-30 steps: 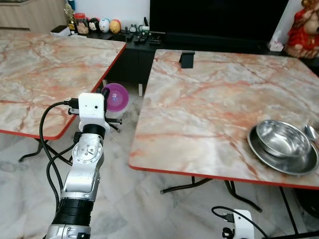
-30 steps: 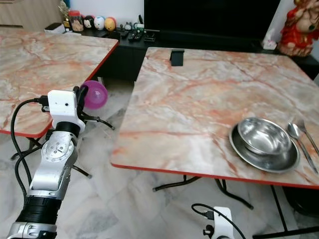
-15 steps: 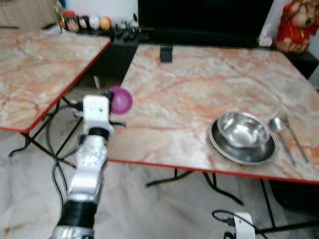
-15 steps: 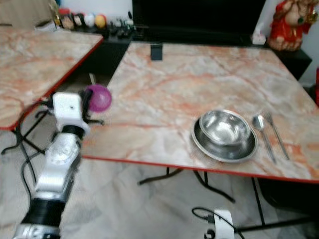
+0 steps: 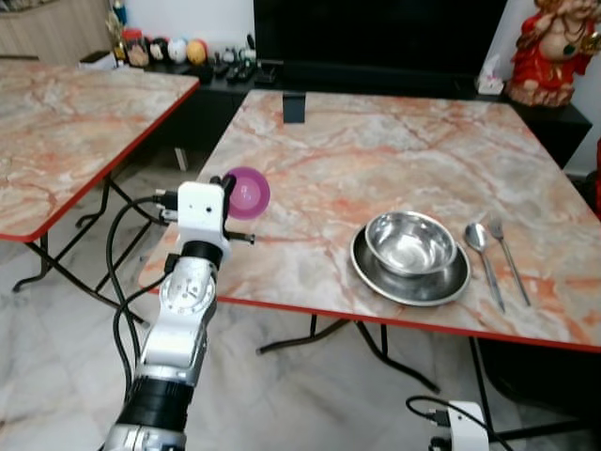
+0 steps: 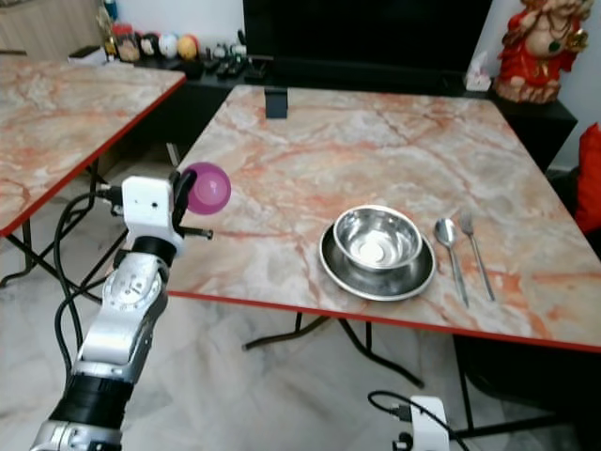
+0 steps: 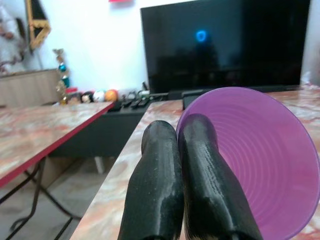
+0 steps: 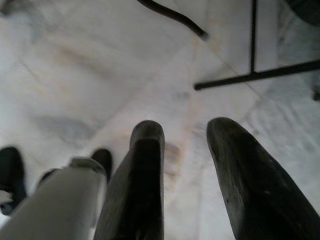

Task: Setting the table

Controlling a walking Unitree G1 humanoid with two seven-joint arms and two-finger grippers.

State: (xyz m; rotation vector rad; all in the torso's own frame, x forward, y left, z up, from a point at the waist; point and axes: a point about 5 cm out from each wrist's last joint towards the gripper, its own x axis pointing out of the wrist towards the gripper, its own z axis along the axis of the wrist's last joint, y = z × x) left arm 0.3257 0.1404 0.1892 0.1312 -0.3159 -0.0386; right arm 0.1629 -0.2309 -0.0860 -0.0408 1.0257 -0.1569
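My left gripper (image 5: 231,183) is shut on the rim of a purple plastic cup (image 5: 247,193), held over the left edge of the marble table (image 5: 376,150). In the left wrist view the black fingers (image 7: 170,185) pinch the purple cup (image 7: 260,160) by its wall. A steel bowl (image 5: 410,242) sits in a steel plate (image 5: 409,272) near the middle of the table's front edge. A spoon (image 5: 479,246) and a fork (image 5: 507,254) lie just right of the plate. My right gripper (image 8: 195,165) hangs low over the floor, open and holding nothing.
A second marble table (image 5: 66,122) stands to the left, with a gap of tiled floor (image 5: 66,310) between. A small black stand (image 5: 294,108) sits at the table's far edge. A dark TV (image 5: 376,33) and a red figurine (image 5: 554,52) are behind.
The camera has swung right and drawn back from the right-hand table, bringing spoon and fork into view. My left gripper has carried the purple cup from the gap to over the table's left edge.
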